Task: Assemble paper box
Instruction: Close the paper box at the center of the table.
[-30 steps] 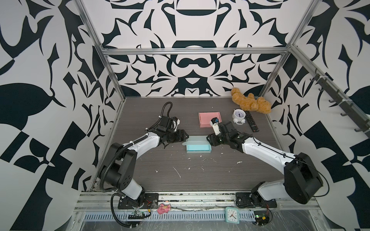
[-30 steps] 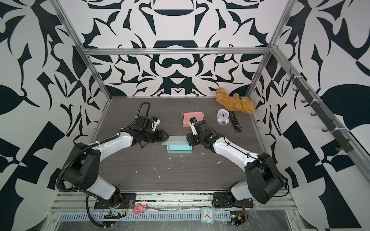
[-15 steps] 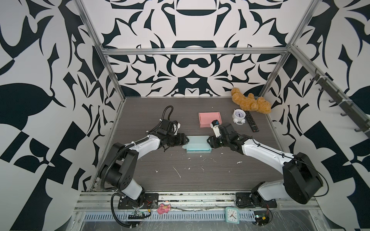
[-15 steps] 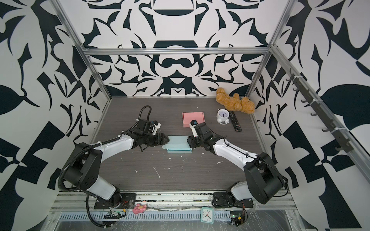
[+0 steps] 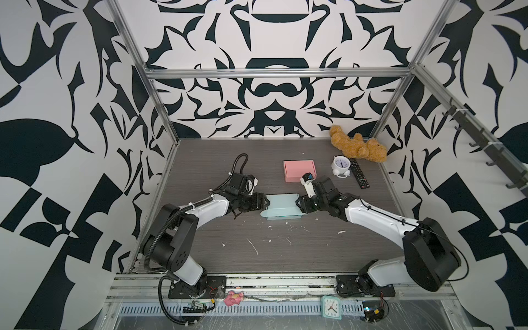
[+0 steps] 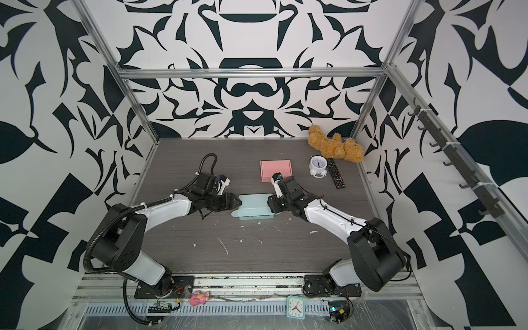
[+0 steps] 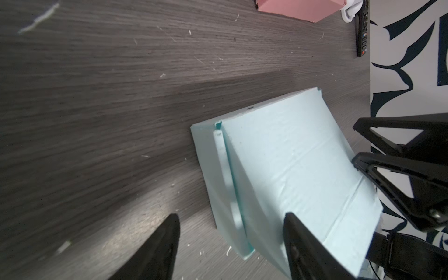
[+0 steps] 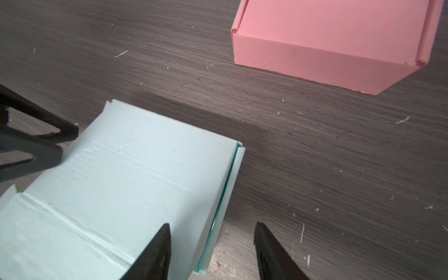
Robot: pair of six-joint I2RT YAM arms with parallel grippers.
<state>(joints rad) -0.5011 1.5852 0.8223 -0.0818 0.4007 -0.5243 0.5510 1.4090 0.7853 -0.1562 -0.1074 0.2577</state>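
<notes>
Left pincer (image 5: pixel 267 203), right pincer (image 5: pixel 297 203) now nearer teal box (image 5: pixel 281 205) ends.

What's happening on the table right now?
Two arms are working on a light blue paper box at mid-table, only partly folded. The left end effector is at one end, the right end effector at the opposite end, both open and straddling its edges. A closed pink box lies behind it.

The pale blue paper box (image 5: pixel 281 206) lies half-folded on the dark table (image 5: pixel 285 257), its top panel tilted.
</notes>
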